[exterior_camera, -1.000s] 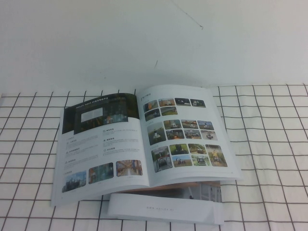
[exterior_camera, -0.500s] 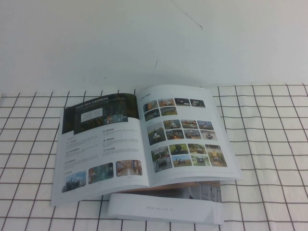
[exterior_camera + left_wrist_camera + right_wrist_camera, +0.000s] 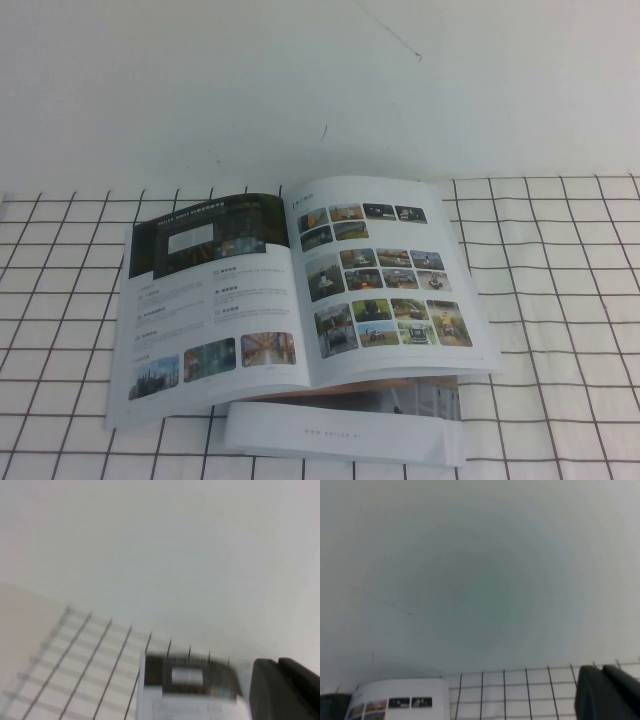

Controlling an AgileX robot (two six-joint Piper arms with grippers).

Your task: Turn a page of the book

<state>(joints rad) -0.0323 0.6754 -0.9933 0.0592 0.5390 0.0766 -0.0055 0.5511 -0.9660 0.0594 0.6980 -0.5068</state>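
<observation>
The book (image 3: 300,300) lies open on the checked cloth in the middle of the high view. Its left sheet has a dark banner and text columns. Its right sheet is the page (image 3: 385,285), with rows of small colour photos, lying flat. Neither gripper shows in the high view. In the left wrist view my left gripper (image 3: 277,690) is shut and empty, to the right of the book's dark banner. In the right wrist view my right gripper (image 3: 602,692) is shut and empty over the cloth, to the right of the page (image 3: 400,700).
A smaller white booklet (image 3: 340,435) with one line of grey text pokes out from under the book's front edge. The white cloth with a black grid (image 3: 560,260) covers the table. A plain white surface (image 3: 300,80) lies behind it.
</observation>
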